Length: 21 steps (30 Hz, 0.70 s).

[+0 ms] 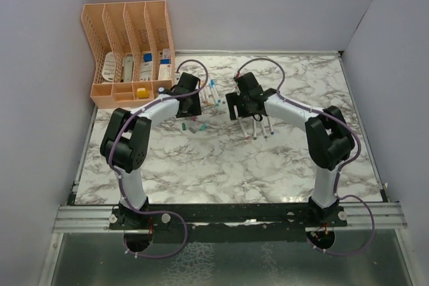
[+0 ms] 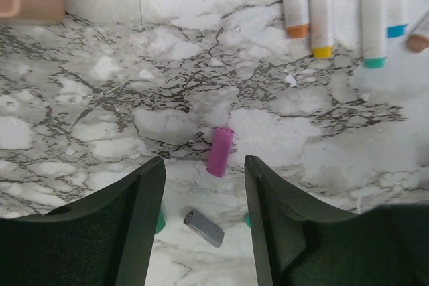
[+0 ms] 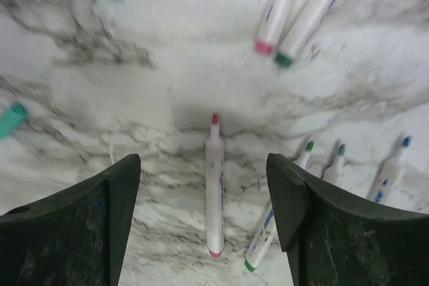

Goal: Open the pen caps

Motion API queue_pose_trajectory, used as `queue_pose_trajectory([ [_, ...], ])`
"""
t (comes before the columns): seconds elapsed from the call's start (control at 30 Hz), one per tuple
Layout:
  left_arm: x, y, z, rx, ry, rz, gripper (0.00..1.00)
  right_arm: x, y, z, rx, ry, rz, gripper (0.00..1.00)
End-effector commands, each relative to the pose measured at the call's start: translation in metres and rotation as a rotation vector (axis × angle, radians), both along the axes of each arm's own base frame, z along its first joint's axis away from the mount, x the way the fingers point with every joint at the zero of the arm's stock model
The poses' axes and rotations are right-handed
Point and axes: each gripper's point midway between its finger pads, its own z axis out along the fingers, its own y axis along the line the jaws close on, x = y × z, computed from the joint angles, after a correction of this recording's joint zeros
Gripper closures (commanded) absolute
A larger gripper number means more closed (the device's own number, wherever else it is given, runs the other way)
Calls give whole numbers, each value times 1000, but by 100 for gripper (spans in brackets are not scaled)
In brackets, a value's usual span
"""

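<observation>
I see my right gripper with jaws spread wide over the marble table, and a red-tipped pen lies uncapped between them, touching neither finger. Right of it lie a green-tipped pen, a teal-tipped pen and a blue-tipped pen, also uncapped. A teal cap sits at the left edge; two white pens lie side by side upper right, with blurred ones upper left.
</observation>
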Motion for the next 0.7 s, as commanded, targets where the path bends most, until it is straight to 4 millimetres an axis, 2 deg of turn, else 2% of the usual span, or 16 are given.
queue_pose_trajectory([
  [0.0,24,-2,96,-71,-215,14,43,58,-5,54,-18,-125,-72,25],
  [0.1,23,-7,138,-127,-301,-4,28,80,-10,46,-45,-96,-103,25],
  [0.13,22,-8,147,-143,-321,-15,22,88,-9,50,-39,-103,-112,25],
  [0.27,12,-15,169,-204,-370,-64,2,108,-19,46,-33,-90,-150,28],
  [0.47,-5,-20,183,-291,-425,-89,1,130,-40,37,-16,-68,-205,34],
  [0.67,-10,-18,188,-303,-450,-83,1,139,-55,19,-29,-41,-233,41],
])
